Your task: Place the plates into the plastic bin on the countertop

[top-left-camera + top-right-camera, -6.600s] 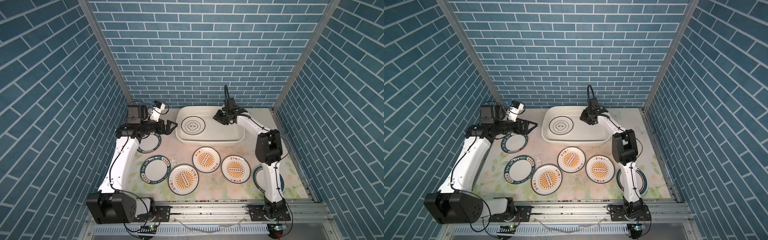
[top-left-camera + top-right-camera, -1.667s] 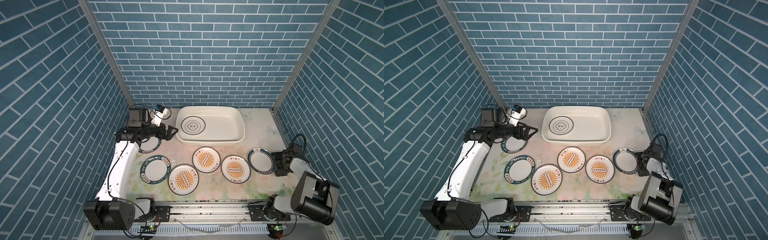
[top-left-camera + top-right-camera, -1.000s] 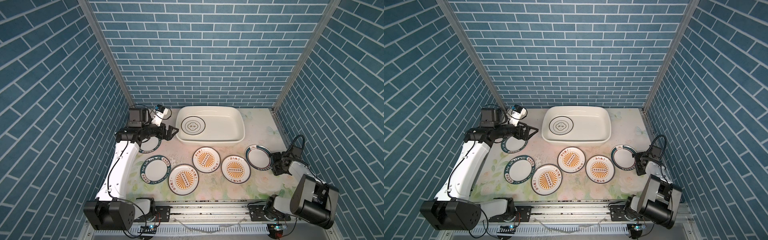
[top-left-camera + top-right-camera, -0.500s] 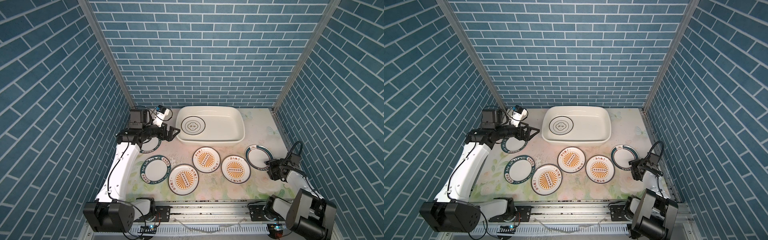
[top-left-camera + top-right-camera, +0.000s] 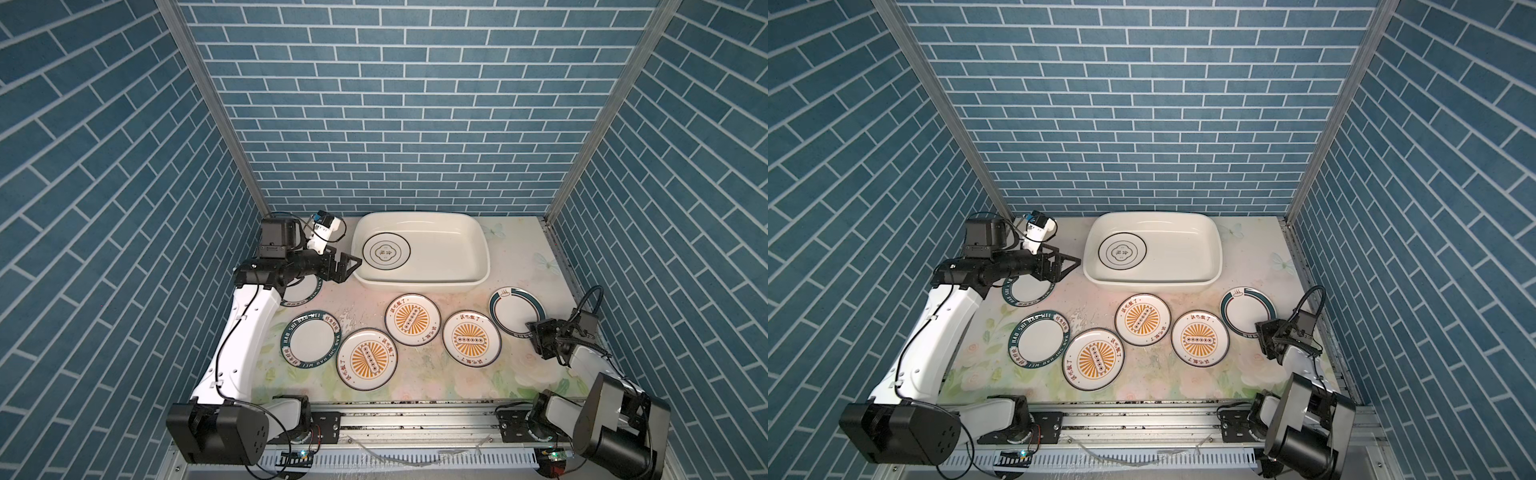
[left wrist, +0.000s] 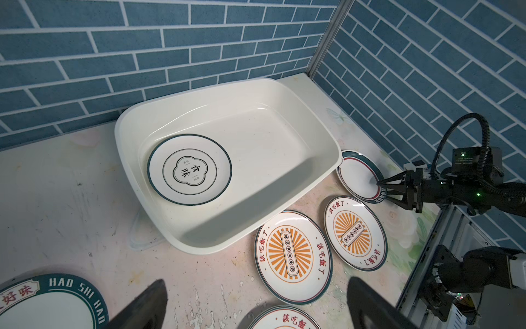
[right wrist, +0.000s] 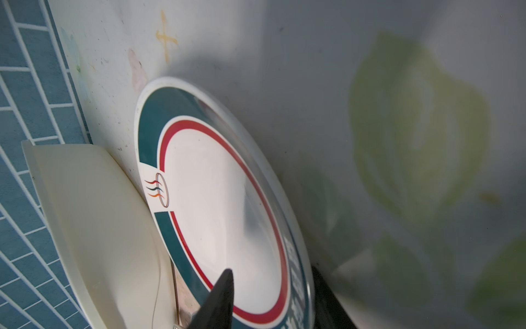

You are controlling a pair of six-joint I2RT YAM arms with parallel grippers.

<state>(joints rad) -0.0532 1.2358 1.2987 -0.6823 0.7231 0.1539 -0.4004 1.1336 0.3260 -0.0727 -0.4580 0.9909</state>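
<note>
Plates (image 5: 412,320) awaiting the plastic bin (image 5: 451,249): I am counting seven, one lying inside it and six resting on the countertop (image 5: 519,241).

In the bin's left half, one thin-ringed plate (image 5: 386,254) is lying flat. Three sunburst plates (image 5: 471,338) are sitting in front of the bin, two lettered plates (image 5: 311,340) to its left and one teal-and-red plate (image 5: 515,309) to its right. My right gripper (image 6: 380,184) is straddling that plate's rim, one finger over its face; I cannot tell whether it is pinching. My left gripper (image 5: 350,270) is hovering, spread wide, just beside the bin's left end.
</note>
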